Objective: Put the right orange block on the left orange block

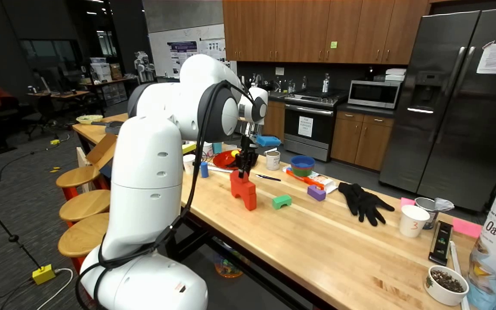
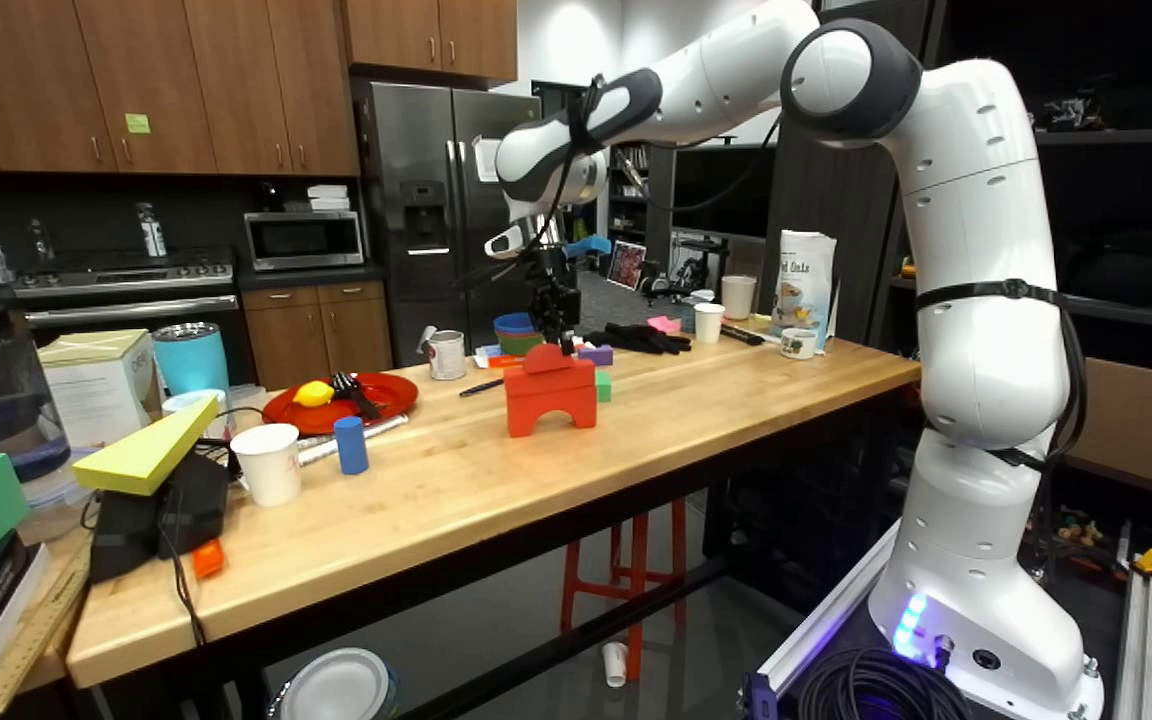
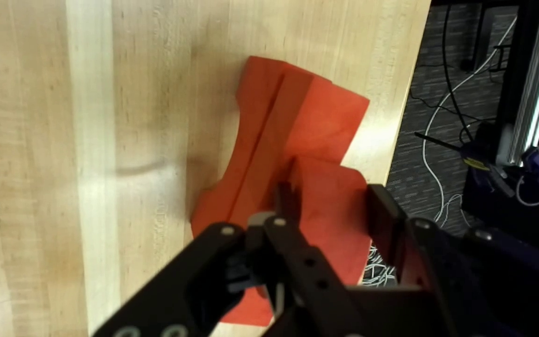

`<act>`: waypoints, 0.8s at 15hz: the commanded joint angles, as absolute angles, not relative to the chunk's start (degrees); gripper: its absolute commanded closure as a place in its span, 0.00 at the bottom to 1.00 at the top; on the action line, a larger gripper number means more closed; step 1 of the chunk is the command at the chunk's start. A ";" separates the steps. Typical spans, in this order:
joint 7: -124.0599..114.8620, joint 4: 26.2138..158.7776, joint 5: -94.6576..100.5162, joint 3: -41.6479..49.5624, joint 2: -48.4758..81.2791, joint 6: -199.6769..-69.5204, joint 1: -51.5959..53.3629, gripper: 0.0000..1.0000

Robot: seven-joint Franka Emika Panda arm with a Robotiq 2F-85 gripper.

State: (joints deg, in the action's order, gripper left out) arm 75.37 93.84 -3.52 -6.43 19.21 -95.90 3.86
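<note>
The right orange block (image 3: 335, 234), a piece with a rounded top, sits between the two fingers of my gripper (image 3: 332, 206) in the wrist view, with a finger against each side. In both exterior views, this same right orange block (image 2: 546, 359) (image 1: 239, 177) is on top of the left orange block (image 2: 522, 400) (image 1: 248, 194), an upright orange-red body with an arched opening and a seam across it. No gap between the two shows from outside. My gripper (image 1: 243, 172) reaches down from above and hides part of the upper piece.
Close by, a green arch block (image 1: 281, 201) and a purple block (image 1: 316, 193) lie on the wooden table. A pen (image 1: 268, 177), a red plate (image 2: 398, 395) and a blue cylinder (image 2: 350, 446) are also around. Black gloves (image 1: 366, 204) lie farther along. The table edge runs near the stack.
</note>
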 commanded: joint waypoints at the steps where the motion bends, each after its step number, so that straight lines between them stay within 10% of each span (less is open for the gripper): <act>1: 74.01 94.87 -3.75 -6.92 18.38 -96.32 3.29 0.31; 6: 73.60 95.06 -3.79 -6.88 18.20 -96.08 3.18 0.01; 12: 72.56 95.51 -4.14 -6.82 17.71 -96.01 2.92 0.00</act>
State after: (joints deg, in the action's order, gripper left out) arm 73.84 94.24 -3.58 -6.43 19.23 -95.88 3.63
